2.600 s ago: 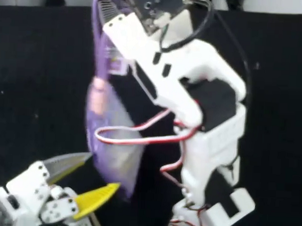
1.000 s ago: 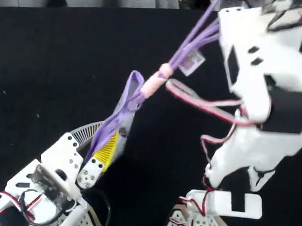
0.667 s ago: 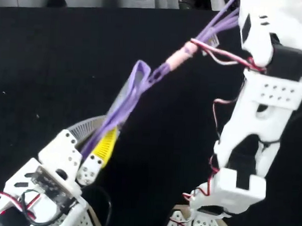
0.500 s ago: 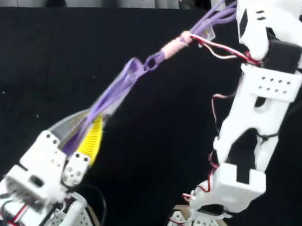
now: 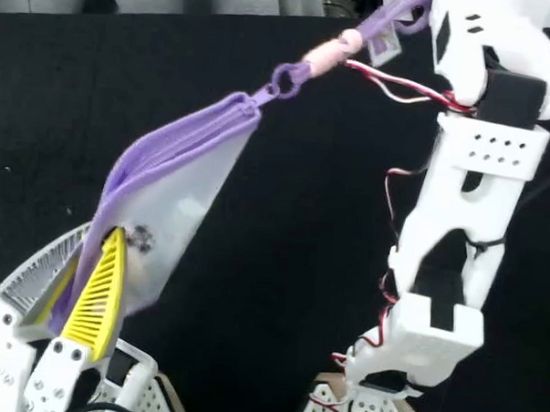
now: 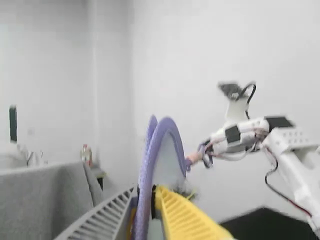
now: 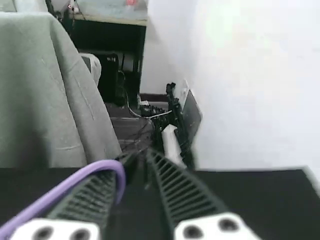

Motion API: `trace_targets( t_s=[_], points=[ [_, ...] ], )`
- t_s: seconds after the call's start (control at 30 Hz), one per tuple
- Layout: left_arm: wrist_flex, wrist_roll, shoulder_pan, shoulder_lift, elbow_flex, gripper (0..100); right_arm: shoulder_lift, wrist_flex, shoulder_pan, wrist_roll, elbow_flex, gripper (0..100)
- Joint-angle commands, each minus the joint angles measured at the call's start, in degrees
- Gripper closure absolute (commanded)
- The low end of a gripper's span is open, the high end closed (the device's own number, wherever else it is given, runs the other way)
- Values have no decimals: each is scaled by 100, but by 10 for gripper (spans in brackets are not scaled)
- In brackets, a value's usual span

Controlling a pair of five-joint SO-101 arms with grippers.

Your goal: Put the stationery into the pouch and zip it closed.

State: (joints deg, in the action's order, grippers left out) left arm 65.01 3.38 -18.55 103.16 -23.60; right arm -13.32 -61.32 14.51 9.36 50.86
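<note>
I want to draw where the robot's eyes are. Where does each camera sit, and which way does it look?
High view: fixed above, looking down on the black table; shows both arms, the left tool gripping the pouch.
Left wrist view: on the left wrist, looking along its tool toward the right arm and a white wall.
Right wrist view: on the right wrist, looking along the right tool, shut on the purple strap.
Shared: high and left wrist views both show the pouch.

Overhead plus two wrists; common pouch (image 5: pixel 180 193)
</note>
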Motion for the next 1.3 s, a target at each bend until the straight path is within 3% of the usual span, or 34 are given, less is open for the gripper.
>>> trace_targets(
  t_s=[0.0, 0.27, 0.43, 0.67, 0.83, 0.9, 1.03, 1.27],
  points=[
    [-396, -273, 207, 105, 1015, 973, -400, 290, 563, -18, 84, 988],
    [-360, -299, 198, 114, 1042, 973, -804, 466, 563, -18, 207, 988],
    [-554, -246, 171, 105, -321, 973, -620, -290, 484, -18, 840, 988],
    [-2769, -255, 725, 88, -3987, 973, -611, -1073, -114, -18, 1631, 987],
    [-3903, -255, 1130, 79, -5323, 972, -611, -923, -607, -9, 1279, 987],
    [-3947, -229, 1077, -44, -5455, 934, -611, -774, -747, -9, 1068, 987],
    [-3895, -79, 743, -519, -5385, 752, -611, -651, -923, 457, 769, 987],
    [-3710, -88, 365, -1090, -4611, 746, -611, -695, -1037, 774, 725, 987]
  ],
)
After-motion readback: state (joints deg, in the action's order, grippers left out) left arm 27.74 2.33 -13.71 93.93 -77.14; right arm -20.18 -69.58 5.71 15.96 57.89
